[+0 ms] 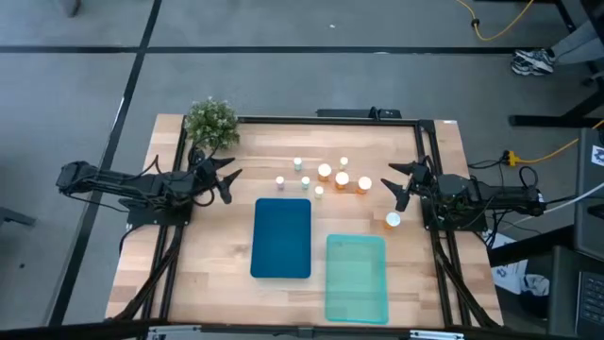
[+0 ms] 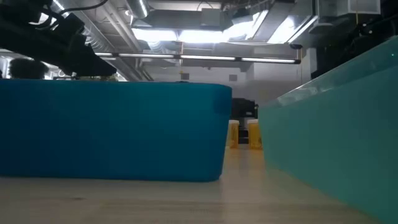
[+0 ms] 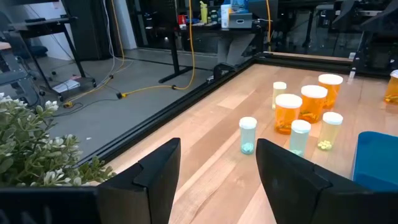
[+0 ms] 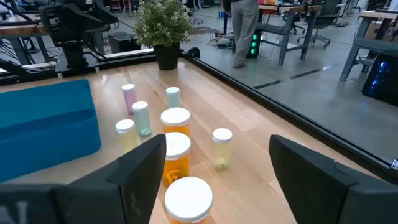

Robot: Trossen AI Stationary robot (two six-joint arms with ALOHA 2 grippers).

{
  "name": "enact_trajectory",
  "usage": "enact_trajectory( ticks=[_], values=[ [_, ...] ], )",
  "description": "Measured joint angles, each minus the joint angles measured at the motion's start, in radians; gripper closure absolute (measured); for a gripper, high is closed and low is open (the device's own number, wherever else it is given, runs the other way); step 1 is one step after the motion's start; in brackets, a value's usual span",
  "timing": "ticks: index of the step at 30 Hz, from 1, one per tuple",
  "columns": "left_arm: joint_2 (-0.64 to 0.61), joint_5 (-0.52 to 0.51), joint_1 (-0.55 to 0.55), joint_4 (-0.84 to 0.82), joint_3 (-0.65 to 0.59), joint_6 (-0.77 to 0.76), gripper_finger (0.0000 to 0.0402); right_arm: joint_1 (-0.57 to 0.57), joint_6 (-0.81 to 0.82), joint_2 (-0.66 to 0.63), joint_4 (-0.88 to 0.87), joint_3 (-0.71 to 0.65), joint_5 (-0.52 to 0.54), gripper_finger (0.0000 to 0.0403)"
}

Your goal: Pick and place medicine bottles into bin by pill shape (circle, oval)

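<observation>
Several white-capped medicine bottles stand upright in a cluster at the table's far middle, some small and pale, some larger and orange. One orange bottle stands apart near the right arm. My left gripper is open, left of the cluster, above the table. My right gripper is open, right of the cluster. The left wrist view shows the bottles ahead of the open fingers; the right wrist view shows them between and beyond the fingers. Neither gripper touches anything.
A dark blue bin and a pale teal bin sit on the table's near half, side by side. A small green potted plant stands at the far left corner. A black frame rail runs along the table's edges.
</observation>
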Motion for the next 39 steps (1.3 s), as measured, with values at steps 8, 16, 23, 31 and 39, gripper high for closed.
enact_trajectory(
  ticks=[8,16,23,31,39],
  values=[
    [0.0,0.0,0.0,0.0,0.0,0.0,0.02,0.0,0.0,0.0,0.0,0.0,0.0,0.0116],
    [0.0,0.0,0.0,0.0,0.0,0.0,0.02,0.0,0.0,0.0,0.0,0.0,0.0,0.0116],
    [0.0,0.0,0.0,0.0,0.0,0.0,0.02,-0.002,-0.077,0.0,0.008,0.0,0.028,0.0116],
    [0.0,0.0,0.0,0.0,0.0,0.0,0.02,-0.003,-0.245,0.0,0.016,0.0,0.079,0.0116],
    [0.0,0.0,0.0,0.0,0.0,0.0,0.02,-0.003,0.081,0.0,0.038,0.0,0.028,0.0116]
  ],
)
